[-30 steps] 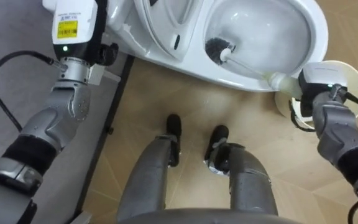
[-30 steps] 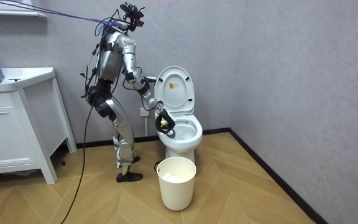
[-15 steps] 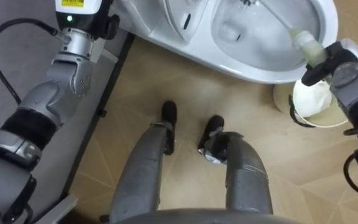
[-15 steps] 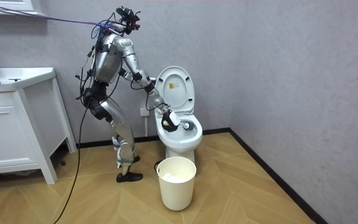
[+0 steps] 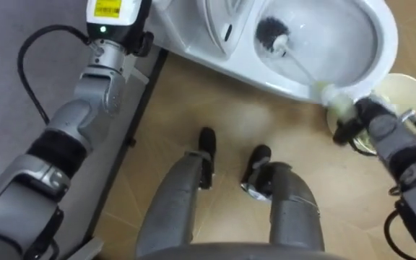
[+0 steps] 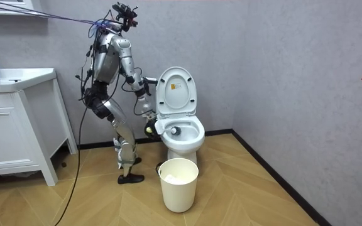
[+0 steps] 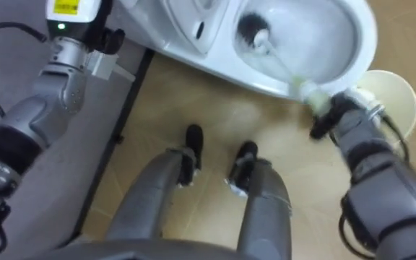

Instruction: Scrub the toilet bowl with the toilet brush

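Both eye views put the right hand's fingers (image 5: 347, 128) curled tight round the thick pale grip end of the toilet brush (image 5: 298, 61), just outside the near rim of the toilet bowl (image 5: 387, 40). From the right hand (image 5: 373, 130) the thin white shaft climbs over that rim and slants down into the bowl. It ends at the dark bristle head (image 5: 270, 32), which lies against the inner wall on the side nearest the raised seat (image 5: 222, 22).

The brush looks light, with a stiff plastic shaft and springy bristles, so weight should be no trouble. Leverage is the bigger concern: gripped at its far end, a small turn of the wrist would likely swing the head a long way. The thick grip looks like the right place to hold it (the thin shaft would probably twist in the fingers, more so if wet). The glazed bowl is hard and smooth, so the head should slide easily.

A pale round waste bin (image 5: 414, 97) stands on the wooden floor (image 5: 251, 123) just beside the bowl, below the right wrist. In the room view the robot stands facing the toilet, leaning forward slightly, with its left hand (image 6: 146, 81) up beside the raised seat. Whether that hand's fingers are open or closed I cannot tell.
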Motion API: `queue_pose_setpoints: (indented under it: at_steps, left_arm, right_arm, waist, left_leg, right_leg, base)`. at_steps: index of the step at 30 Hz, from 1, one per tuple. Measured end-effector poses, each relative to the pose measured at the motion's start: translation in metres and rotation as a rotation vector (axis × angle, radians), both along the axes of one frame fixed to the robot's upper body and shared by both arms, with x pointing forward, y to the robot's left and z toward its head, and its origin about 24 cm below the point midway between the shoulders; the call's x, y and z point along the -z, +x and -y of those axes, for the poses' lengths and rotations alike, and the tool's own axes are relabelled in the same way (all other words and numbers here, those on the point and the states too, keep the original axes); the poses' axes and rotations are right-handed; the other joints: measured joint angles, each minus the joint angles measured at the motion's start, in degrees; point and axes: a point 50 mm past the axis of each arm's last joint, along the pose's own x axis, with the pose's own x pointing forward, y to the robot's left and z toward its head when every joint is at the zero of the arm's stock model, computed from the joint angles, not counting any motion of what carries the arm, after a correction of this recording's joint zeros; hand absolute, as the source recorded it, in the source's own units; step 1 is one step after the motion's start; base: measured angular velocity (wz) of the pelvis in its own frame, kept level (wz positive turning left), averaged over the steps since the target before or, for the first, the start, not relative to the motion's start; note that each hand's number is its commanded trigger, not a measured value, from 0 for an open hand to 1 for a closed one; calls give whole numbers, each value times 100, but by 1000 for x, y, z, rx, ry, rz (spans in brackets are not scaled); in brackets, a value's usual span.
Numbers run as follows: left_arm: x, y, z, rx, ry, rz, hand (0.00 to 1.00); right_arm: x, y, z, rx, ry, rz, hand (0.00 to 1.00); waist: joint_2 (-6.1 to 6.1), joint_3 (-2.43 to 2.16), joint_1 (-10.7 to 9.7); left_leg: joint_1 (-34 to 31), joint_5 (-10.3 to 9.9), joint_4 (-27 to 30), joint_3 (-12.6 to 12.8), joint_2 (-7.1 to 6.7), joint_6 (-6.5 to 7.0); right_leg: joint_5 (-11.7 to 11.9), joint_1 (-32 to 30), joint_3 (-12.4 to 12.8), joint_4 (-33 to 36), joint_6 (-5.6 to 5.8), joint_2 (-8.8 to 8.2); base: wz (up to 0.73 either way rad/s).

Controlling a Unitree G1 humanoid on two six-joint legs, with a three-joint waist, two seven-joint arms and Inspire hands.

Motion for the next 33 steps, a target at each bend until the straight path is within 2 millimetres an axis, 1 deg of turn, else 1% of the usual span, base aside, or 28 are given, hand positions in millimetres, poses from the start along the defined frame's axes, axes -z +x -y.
queue_pose_setpoints:
  at_steps: [1,2,3,5,6,8,10,11,12,14,15,16,17,18,19,20,22,23,24,25,26,27,28,29,30,31,33]
  left_arm:
    - [1,0,2,-6,-18,-10,0]
    - [1,0,2,-9,-22,-12,0]
    - [3,-1,1,-18,-16,-16,0]
    - [8,-4,-2,-33,-21,-30,0]
    - [11,-7,-3,-46,-22,-36,0]
    - [10,-8,-6,-58,-30,-28,0]
    - [12,-12,-9,-72,-47,-29,0]
    - [11,-12,-10,-75,-49,-23,0]
    - [10,-11,-11,-80,-52,-13,0]
    - [9,-11,-12,-75,-58,-8,0]
    - [7,-10,-12,-67,-78,-4,0]
    - [4,-8,-14,-58,-92,4,0]
    - [2,-7,-15,-55,-91,8,0]
    - [0,-7,-18,-51,-88,23,0]
    - [-4,-6,-23,-49,-71,45,0]
    - [-7,-5,-26,-48,-62,56,0]
    - [-20,2,-31,-33,-35,101,0]
    - [-23,4,-31,-29,-31,110,0]
    - [-29,7,-29,-20,-27,129,0]
    - [-31,9,-30,-22,-20,139,0]
    - [-31,9,-31,-22,-14,145,0]
    - [-31,8,-34,-23,5,151,0]
    - [-32,9,-36,-22,26,156,0]
    - [-32,9,-36,-20,31,155,0]
    - [-31,9,-37,-23,35,149,0]
    - [-30,9,-38,-27,37,141,0]
    - [-31,10,-37,-29,39,139,0]
  right_arm:
    - [0,0,-2,-2,-2,5,100]
    - [1,0,-3,-5,-1,5,100]
    - [1,1,-6,-26,-10,1,100]
    - [4,-1,-9,-51,-17,-8,100]
    - [3,1,-13,-72,-20,-1,100]
    - [6,-2,-18,-87,-6,1,100]
    - [8,-4,-23,-104,9,5,100]
    - [9,-4,-24,-106,11,6,100]
    - [8,-3,-24,-114,4,8,100]
    - [5,-1,-20,-120,-19,8,100]
    - [0,3,-14,-114,-37,16,100]
    - [-8,9,-5,-103,-66,31,100]
    - [-11,12,-2,-95,-73,43,100]
    - [-20,21,2,-81,-84,73,100]
    - [-30,32,2,-72,-80,116,100]
    - [-36,38,1,-64,-73,139,100]
    - [-71,66,7,-23,-88,273,100]
    - [-80,71,11,-24,-111,289,100]
    - [-94,76,23,-26,-172,304,100]
    - [-102,77,30,-45,-223,307,100]
    - [-104,78,32,-59,-247,306,100]
    - [-110,81,34,-96,-300,306,100]
    - [-117,84,35,-128,-348,310,100]
    - [-120,84,37,-146,-373,310,100]
    - [-124,85,39,-182,-420,306,100]
    - [-125,86,37,-223,-463,298,100]
    - [-127,89,33,-274,-502,303,100]
  waist:
    - [86,-5,7]
    - [97,-9,28]
    - [135,-20,24]
    - [153,-25,6]
    - [172,-34,-7]
    - [174,-35,-10]
    - [179,-38,-53]
    - [178,-38,-54]
    - [172,-35,-49]
    - [161,-28,-21]
    - [124,-9,31]
    - [65,12,69]
    - [30,29,70]
    - [-92,56,71]
    - [-287,74,69]
    - [-381,84,67]
    - [-653,119,4]
    - [-713,122,-15]
    - [-832,116,-2]
    - [-943,114,10]
    - [-999,113,-5]
    - [-1054,114,-84]
    - [-1065,121,-137]
    - [-1078,128,-133]
    - [-1079,130,-149]
    - [-1067,130,-152]
    - [-1056,134,-147]
  left_leg:
    - [26,1,-15,20,-1,1]
    - [44,0,-30,63,8,0]
    - [76,2,-61,99,35,-6]
    - [141,25,-151,124,79,-40]
    - [169,38,-191,123,121,-59]
    - [210,66,-231,131,190,-88]
    - [224,69,-265,135,279,-146]
    - [220,64,-265,138,299,-156]
    - [214,52,-263,137,325,-181]
    - [221,33,-260,139,336,-210]
    - [211,20,-233,175,334,-221]
    - [173,20,-174,230,330,-220]
    - [161,21,-159,257,324,-219]
    - [132,25,-149,305,304,-218]
    - [111,27,-150,367,282,-220]
    - [92,27,-135,388,272,-221]
    - [3,46,-99,360,270,-244]
    - [-17,60,-98,350,268,-242]
    - [-56,90,-97,312,260,-237]
    - [-64,99,-94,293,252,-233]
    - [-60,100,-85,291,251,-232]
    - [-65,105,-68,259,237,-223]
    - [-83,113,-49,276,223,-206]
    - [-82,117,-44,291,222,-199]
    - [-75,117,-27,299,209,-185]
    - [-76,91,27,293,209,-148]
    - [-95,66,57,288,216,-127]
  right_leg:
    - [0,9,13,0,2,0]
    - [1,9,20,-4,1,6]
    - [7,32,26,-52,-7,25]
    - [35,83,56,-150,-32,62]
    - [72,129,62,-249,-58,126]
    - [121,198,49,-395,-109,218]
    - [165,255,23,-533,-189,316]
    - [172,262,16,-558,-206,335]
    - [201,261,27,-583,-260,372]
    - [193,245,64,-565,-284,390]
    - [161,198,114,-493,-297,376]
    - [121,117,168,-387,-306,347]
    - [101,79,187,-334,-310,329]
    - [45,-16,224,-210,-318,280]
    - [-13,-149,293,-46,-339,229]
    - [-41,-203,318,36,-350,201]
    - [-46,-308,311,120,-369,190]
    - [-43,-325,306,123,-373,188]
    - [-35,-348,298,121,-367,191]
    - [-32,-345,295,119,-360,193]
    - [-29,-336,295,120,-356,191]
    - [-23,-324,291,122,-341,182]
    - [-21,-337,297,135,-317,166]
    - [-22,-350,305,156,-307,143]
    - [-40,-363,298,217,-281,79]
    - [-71,-355,298,233,-220,71]
    - [-64,-358,288,231,-220,72]
  base:
    - [-11]
    - [-11]
    - [-15]
    - [-12]
    - [-10]
    - [-10]
    - [-7]
    - [-6]
    - [-7]
    - [-9]
    - [-12]
    - [-12]
    - [-7]
    - [-6]
    - [-6]
    - [0]
    - [6]
    - [10]
    - [13]
    - [11]
    - [7]
    - [4]
    - [0]
    - [0]
    - [-7]
    - [-7]
    - [-6]
